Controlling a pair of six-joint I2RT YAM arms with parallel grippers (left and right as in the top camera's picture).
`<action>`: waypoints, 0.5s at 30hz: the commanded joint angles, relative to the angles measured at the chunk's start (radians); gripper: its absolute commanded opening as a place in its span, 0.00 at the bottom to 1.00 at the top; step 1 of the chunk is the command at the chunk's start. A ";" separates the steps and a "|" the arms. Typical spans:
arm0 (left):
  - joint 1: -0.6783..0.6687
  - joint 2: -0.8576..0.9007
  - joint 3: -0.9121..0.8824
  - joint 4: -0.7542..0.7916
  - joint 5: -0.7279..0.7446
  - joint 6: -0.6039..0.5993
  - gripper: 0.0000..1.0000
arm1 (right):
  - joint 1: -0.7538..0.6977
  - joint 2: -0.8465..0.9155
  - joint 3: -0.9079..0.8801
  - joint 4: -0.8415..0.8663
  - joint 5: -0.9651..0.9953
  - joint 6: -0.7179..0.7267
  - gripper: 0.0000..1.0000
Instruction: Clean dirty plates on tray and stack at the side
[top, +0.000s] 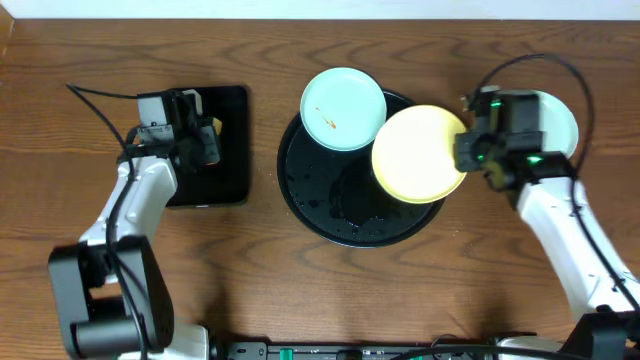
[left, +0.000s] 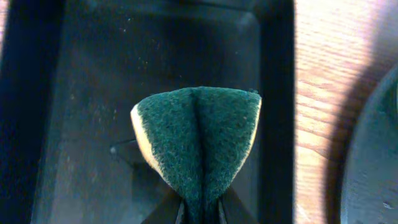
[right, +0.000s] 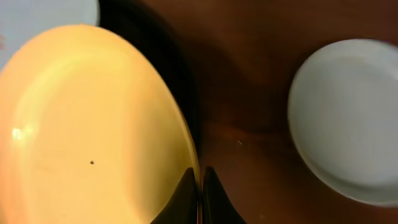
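The round black tray (top: 310, 205) sits mid-table. A mint-blue plate (top: 343, 108) with orange specks rests on its upper rim. The pale yellow plate (top: 418, 154) lies tilted over the tray's right side, and my right gripper (top: 468, 152) is shut on its right rim; in the right wrist view the fingers (right: 200, 186) pinch the yellow plate (right: 93, 124) at its edge. Another mint-blue plate (top: 560, 125) lies on the table at the right, partly under the right wrist, seen also as a pale plate (right: 348, 118). My left gripper (left: 200, 211) is shut on a green sponge (left: 199, 143).
A small black rectangular tray (top: 222, 150) lies at the left, under the left gripper and sponge; its floor (left: 93, 93) fills the left wrist view. Bare wood table (top: 240, 290) runs along the front. Cables arc above both wrists.
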 joint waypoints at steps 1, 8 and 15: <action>0.003 0.063 0.003 0.016 -0.005 0.069 0.14 | 0.158 -0.003 0.010 0.014 0.402 -0.009 0.01; 0.003 0.096 0.003 0.032 -0.005 0.068 0.78 | 0.385 -0.003 0.010 0.113 0.624 -0.078 0.01; 0.003 0.093 0.003 0.046 -0.005 0.067 0.80 | 0.421 -0.003 0.010 0.228 0.705 -0.206 0.01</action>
